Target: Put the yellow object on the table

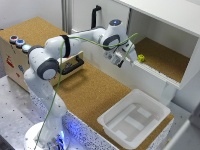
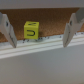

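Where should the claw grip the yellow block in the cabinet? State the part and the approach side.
Grip the yellow block across its two upright side faces, coming in through the cabinet's open front. It sits upright on the cork floor near the front lip, and the open claw is still short of it.

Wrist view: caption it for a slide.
Open gripper faces the yellow object on the cabinet's cork floor.

Surface: the table, a brown cork-textured top edged in speckled white.
Near end: a white plastic tub is set directly on it.
Far end: a wooden box is seen against its corner.
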`<action>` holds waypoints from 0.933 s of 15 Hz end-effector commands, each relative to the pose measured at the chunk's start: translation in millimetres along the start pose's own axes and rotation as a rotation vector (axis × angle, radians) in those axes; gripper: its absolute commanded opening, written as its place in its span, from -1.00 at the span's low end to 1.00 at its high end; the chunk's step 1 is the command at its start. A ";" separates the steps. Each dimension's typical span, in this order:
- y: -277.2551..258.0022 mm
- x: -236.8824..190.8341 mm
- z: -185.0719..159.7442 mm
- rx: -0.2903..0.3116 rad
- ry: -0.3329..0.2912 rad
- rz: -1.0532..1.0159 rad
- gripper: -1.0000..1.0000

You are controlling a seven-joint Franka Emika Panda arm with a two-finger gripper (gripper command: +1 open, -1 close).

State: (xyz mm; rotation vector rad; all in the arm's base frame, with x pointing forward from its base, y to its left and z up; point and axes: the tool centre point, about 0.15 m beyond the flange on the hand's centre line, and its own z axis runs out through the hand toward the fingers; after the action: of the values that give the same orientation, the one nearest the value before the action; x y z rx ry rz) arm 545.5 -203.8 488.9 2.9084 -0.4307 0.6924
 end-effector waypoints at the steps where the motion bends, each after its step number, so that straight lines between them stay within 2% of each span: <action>1: -13.2 64.0 28.1 0.011 -0.033 -0.006 1.00; 9: -22.2 102.4 55.7 0.011 -0.031 0.008 1.00; 14: -36.0 98.0 64.9 0.036 -0.055 0.025 1.00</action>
State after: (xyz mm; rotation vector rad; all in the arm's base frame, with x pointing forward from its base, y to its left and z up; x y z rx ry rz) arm 642.2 -209.9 477.8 2.9039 -0.4378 0.7545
